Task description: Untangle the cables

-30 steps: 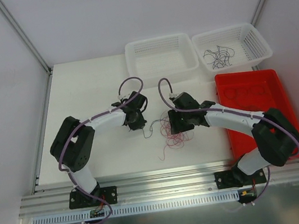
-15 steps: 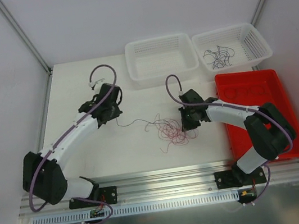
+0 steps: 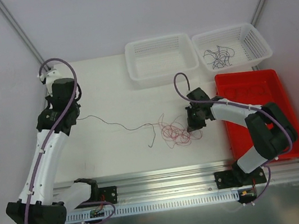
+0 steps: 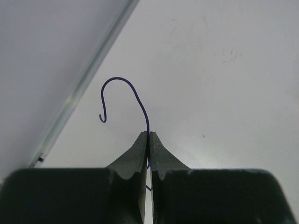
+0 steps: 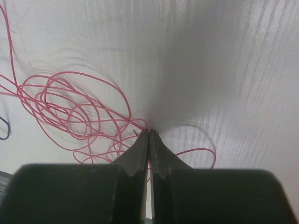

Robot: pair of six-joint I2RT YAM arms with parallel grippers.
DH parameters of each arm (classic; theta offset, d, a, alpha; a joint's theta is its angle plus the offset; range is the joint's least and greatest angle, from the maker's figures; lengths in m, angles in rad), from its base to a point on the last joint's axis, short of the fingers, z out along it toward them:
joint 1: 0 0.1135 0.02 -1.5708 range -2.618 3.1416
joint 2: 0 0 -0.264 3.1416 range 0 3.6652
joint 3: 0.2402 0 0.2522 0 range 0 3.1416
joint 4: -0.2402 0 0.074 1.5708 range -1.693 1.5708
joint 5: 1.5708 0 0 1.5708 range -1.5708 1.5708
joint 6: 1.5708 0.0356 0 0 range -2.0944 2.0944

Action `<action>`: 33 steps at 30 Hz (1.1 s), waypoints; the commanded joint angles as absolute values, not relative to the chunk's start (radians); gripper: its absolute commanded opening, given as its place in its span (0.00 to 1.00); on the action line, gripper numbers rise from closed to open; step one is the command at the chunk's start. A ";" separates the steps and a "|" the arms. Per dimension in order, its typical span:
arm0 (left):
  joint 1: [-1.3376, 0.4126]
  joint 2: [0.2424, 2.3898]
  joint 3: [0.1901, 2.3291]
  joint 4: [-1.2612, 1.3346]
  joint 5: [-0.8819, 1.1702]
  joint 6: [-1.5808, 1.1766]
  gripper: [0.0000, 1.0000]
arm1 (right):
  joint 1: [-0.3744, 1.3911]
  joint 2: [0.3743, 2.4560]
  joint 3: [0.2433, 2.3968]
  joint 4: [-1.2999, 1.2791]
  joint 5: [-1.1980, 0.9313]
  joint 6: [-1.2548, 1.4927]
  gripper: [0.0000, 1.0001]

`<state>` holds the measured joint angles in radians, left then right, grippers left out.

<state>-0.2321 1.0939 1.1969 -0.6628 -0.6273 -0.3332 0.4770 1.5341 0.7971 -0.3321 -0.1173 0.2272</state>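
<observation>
A tangle of thin red cables [image 3: 173,131] lies mid-table. A dark purple cable [image 3: 114,124] runs from it, stretched leftward to my left gripper [image 3: 74,119]. That gripper [image 4: 149,135] is shut on the purple cable, whose hooked free end [image 4: 122,93] curls out past the fingertips. My right gripper [image 3: 194,129] presses at the tangle's right edge. In its wrist view the right gripper [image 5: 149,132] is shut on a strand of the red cables [image 5: 70,114], with loops spread to the left and one loop [image 5: 203,151] to the right.
Two white baskets stand at the back: an empty one [image 3: 161,56] and one [image 3: 232,45] holding several dark wires. A red tray [image 3: 254,107] lies under the right arm. A metal rail [image 4: 84,84] edges the table on the left.
The left arm has swung far to the left and back, drawing the purple cable out of the tangle in a long line. The right gripper closed on the red tangle and stayed there.
</observation>
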 commanded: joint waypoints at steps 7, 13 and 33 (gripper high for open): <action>-0.084 1.118 1.483 -0.695 -0.850 -0.063 0.00 | 0.445 1.496 0.790 -0.385 -0.098 0.216 0.01; -0.043 1.169 1.641 -0.695 -0.891 -0.009 0.00 | 0.430 1.494 0.787 -0.393 -0.098 0.212 0.01; 0.068 1.281 2.077 -0.696 -0.876 0.038 0.00 | 0.360 1.459 0.765 -0.426 -0.077 0.209 0.01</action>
<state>0.0605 1.2964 2.0590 -0.6975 -0.8818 0.0608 0.3679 1.4948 0.7731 -0.3916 -0.1078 0.2199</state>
